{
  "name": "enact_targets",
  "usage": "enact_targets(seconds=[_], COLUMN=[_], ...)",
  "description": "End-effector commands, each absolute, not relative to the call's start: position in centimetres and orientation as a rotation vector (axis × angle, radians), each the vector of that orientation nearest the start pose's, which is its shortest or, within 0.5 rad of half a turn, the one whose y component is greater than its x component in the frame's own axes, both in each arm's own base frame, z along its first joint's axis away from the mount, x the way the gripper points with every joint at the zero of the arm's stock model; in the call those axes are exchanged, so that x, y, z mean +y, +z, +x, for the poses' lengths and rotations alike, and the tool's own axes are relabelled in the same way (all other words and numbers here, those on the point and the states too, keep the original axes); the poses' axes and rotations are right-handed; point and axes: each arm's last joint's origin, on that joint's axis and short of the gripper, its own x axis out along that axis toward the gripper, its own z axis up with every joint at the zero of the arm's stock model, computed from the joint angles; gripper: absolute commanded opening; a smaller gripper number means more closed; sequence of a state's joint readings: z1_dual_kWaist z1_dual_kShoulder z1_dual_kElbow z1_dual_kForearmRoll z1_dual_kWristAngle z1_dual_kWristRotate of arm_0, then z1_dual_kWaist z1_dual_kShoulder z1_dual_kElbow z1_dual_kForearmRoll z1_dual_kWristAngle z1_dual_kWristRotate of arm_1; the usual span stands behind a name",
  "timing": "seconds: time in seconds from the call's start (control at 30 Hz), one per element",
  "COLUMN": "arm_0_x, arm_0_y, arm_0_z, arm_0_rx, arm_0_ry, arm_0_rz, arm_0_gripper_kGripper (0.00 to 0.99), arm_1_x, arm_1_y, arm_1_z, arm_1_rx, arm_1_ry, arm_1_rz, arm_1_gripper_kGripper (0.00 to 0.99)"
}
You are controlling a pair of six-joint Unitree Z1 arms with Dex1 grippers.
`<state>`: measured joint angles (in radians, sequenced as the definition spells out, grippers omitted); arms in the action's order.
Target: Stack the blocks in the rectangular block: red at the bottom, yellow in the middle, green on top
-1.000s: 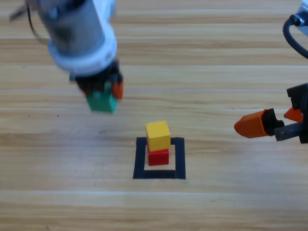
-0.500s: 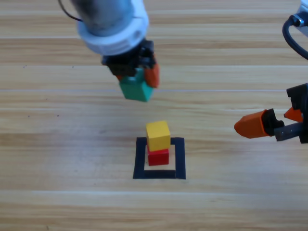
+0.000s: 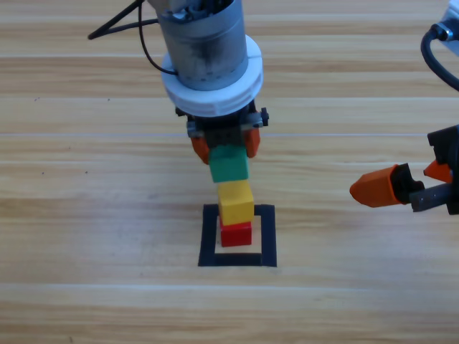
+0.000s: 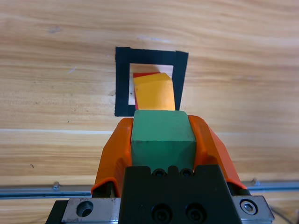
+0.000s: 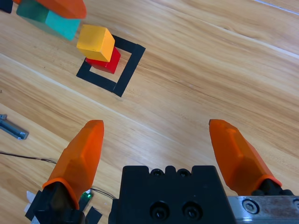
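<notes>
Teal-green, the cube (image 4: pixel 162 136) sits clamped between the two orange fingers (image 4: pixel 116 151) of the left gripper (image 3: pixel 224 145), one finger pressed on each of its side faces, its front half standing out past their tips. In the high view the left gripper hangs over the middle of the counter (image 3: pixel 86 215), and the green cube (image 3: pixel 229 164) is just behind the top of the stack; whether it touches the yellow cube cannot be told. The yellow cube (image 3: pixel 235 202) rests on the red cube (image 3: pixel 236 233), slightly skewed on it, and both stand inside the black tape rectangle (image 3: pixel 209 236), toward its far side. The right gripper (image 3: pixel 407 185) waits at the counter's right edge, well apart from the stack, its fingers (image 5: pixel 78 156) spread wide with nothing between them.
</notes>
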<state>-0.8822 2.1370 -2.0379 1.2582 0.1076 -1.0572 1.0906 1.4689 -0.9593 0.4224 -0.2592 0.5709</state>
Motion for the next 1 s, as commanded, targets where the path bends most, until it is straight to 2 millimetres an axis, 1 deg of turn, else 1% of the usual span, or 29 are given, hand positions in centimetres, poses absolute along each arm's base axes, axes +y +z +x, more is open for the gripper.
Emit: enact_targets(seconds=[0.03, 0.2, 0.4, 0.67, 0.87, 1.0], arm_0_x=[-34.5, -35.3, -35.8, -36.5, -36.9, -37.0], arm_0_y=[29.5, 27.7, 26.8, 26.4, 26.8, 26.6], arm_0_z=[28.5, 29.2, 29.5, 29.4, 28.7, 28.6], arm_0_rx=[1.347, 1.353, 1.361, 1.361, 1.359, 1.366], arm_0_ry=[0.151, 0.178, 0.184, 0.200, 0.238, 0.254], arm_0_rz=[-0.219, -0.195, -0.187, -0.211, -0.254, -0.261], arm_0_gripper_kGripper=[0.071, 0.071, 0.071, 0.071, 0.071, 0.071], arm_1_x=[21.7, 21.7, 21.7, 21.8, 21.9, 21.9], arm_1_y=[28.7, 28.5, 28.6, 28.6, 28.6, 28.6], arm_1_z=[12.9, 12.9, 12.9, 12.9, 12.9, 12.9], arm_1_rx=[0.935, 0.944, 0.943, 0.948, 0.953, 0.954], arm_1_ry=[0.499, 0.517, 0.522, 0.527, 0.535, 0.536], arm_1_rz=[-0.128, -0.141, -0.144, -0.144, -0.143, -0.143], arm_1_gripper_kGripper=[0.990, 0.990, 0.990, 0.990, 0.990, 0.990])
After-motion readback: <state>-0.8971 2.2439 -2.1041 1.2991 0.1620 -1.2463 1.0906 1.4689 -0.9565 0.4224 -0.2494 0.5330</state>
